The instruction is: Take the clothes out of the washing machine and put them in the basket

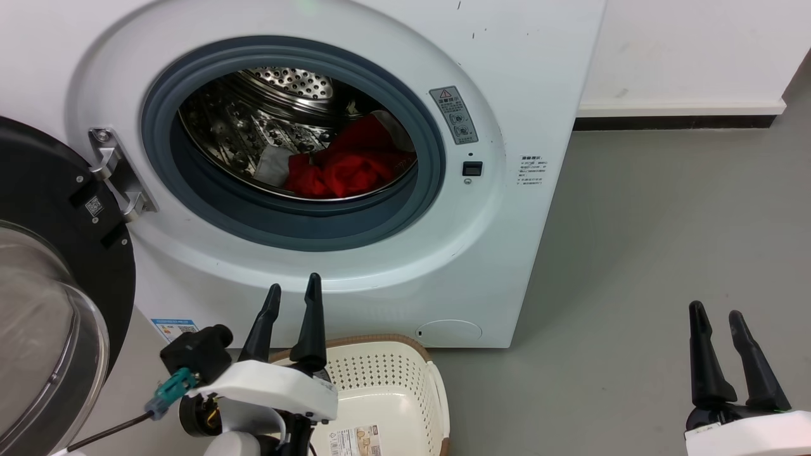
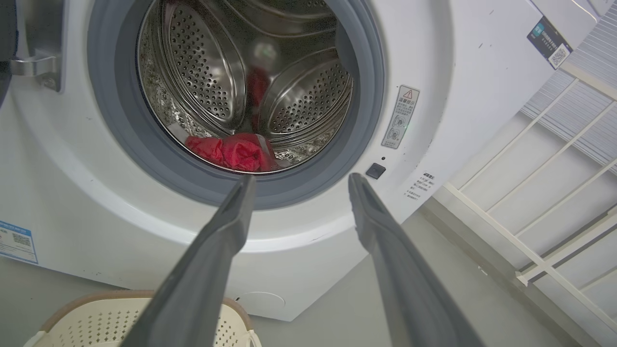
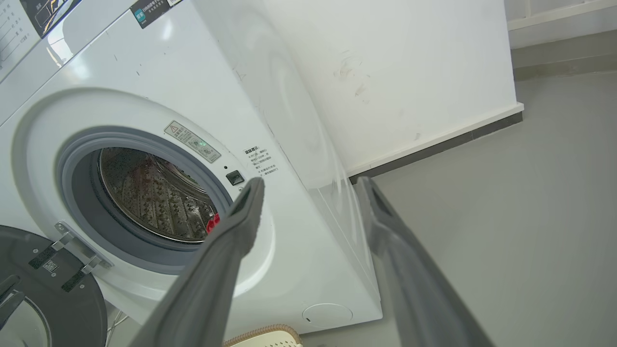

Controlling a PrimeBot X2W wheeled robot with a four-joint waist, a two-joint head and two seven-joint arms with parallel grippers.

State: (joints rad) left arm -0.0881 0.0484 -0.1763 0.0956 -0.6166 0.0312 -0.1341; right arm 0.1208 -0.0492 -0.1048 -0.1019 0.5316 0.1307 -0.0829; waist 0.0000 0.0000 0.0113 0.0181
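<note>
- Washing machine point(image 1: 538, 95) stands with its door point(image 1: 44, 209) swung open on my left. The red clothes point(image 1: 345, 168), with some white showing, lie bunched low in the steel drum point(image 1: 253, 126).
- Basket point(image 1: 386, 373) sits on the grey floor point(image 1: 633, 253) just in front of the machine, below the porthole.
- Left gripper point(image 1: 293, 283) hovers over the basket's rim, fingers spread, gripping nothing.
- Right gripper point(image 1: 715, 310) is well off to the right over the floor, fingers likewise spread.
</note>
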